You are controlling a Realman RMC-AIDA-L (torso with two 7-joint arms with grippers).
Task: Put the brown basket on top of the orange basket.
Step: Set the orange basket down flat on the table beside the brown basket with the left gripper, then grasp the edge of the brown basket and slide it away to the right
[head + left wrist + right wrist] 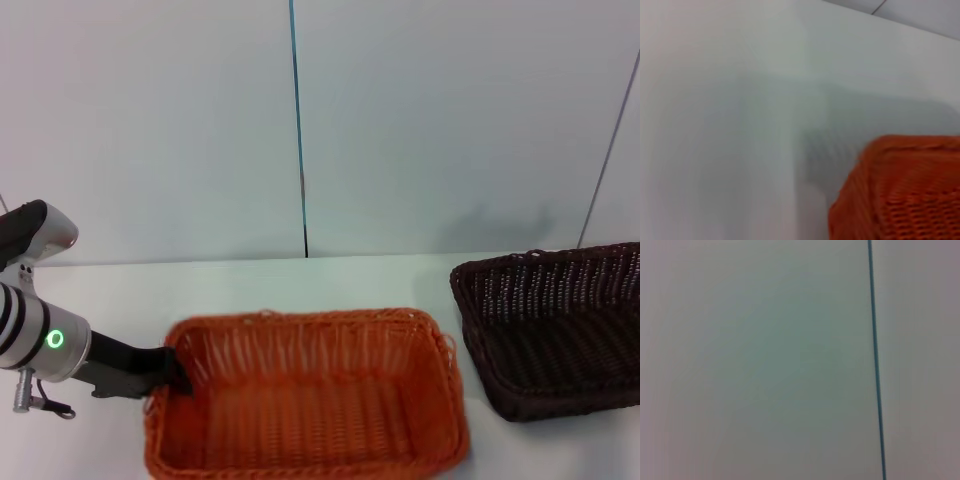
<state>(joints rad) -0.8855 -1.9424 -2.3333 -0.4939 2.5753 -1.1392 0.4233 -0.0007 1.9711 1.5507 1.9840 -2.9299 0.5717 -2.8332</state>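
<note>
Here, an orange basket [310, 395] sits on a white bench [250, 285], near its front edge and in the middle of the head view. A brown basket [555, 330] rests on the bench to its right, just beside it and apart, partly cut off at the edge of the view. The left gripper [172, 375] reaches in from the left and meets the orange basket's left rim; whether it is wide, narrow or gripping the rim cannot be told. The right gripper appears in no view.
</note>
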